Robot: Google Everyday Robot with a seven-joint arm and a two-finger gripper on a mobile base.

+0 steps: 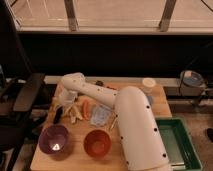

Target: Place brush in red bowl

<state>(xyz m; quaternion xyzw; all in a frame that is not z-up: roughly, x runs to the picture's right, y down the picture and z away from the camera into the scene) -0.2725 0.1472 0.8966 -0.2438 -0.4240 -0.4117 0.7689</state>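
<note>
Tool (67, 103) low over worktop (76, 159), grip state can't tell; brush (57, 116) at its 7 o'clock, red bowl (97, 144) at 5 o'clock.

Purple bowl (54, 141) front-left on wooden table (75, 156), green tray (181, 145) at right, pale sticks (75, 114) behind the bowl

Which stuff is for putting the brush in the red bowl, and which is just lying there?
For the job: brush, red bowl, gripper at the table's left side.
Just lying about: purple bowl, green tray, pale sticks, white cup.
</note>
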